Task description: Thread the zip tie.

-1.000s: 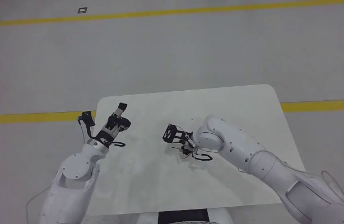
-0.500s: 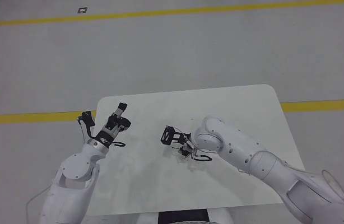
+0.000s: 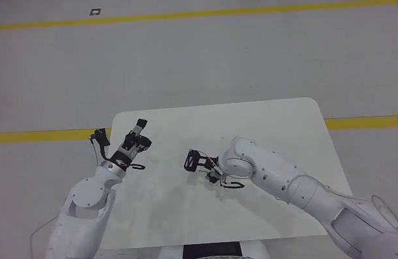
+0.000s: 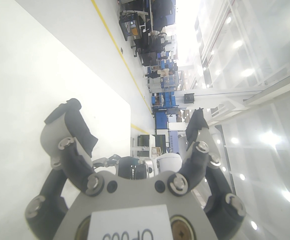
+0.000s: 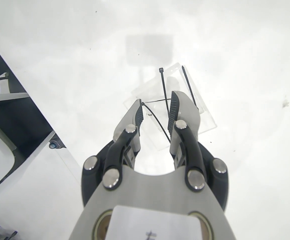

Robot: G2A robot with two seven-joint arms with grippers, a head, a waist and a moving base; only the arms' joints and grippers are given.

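- My right jaws stand partly open and hold nothing. They hang low over a clear plastic sheet that lies on the tabletop.
- The zip tie lies on that sheet. It is a black strap with its small square head at the far end, and its near part runs in between my two pads.
- A second black strap lies just beside it and passes behind the outer side of one finger.
- A thinner black strand crosses the gap on a slant. I cannot tell whether it is a separate tie or part of a bent one.
- My left jaws are spread wide and empty. They are raised off the tabletop near its left side, aimed out at the room, well apart from the sheet.
- I judge this to be the pick-up step, since I see no tail passed through a head.
- Next I should line up so that one strap alone sits between the pads, then pinch low and lift.
- The straps are thin and flat on a slick sheet, so I could catch two at once or push the sheet along.
- After that, the left jaws would need to take the head end.
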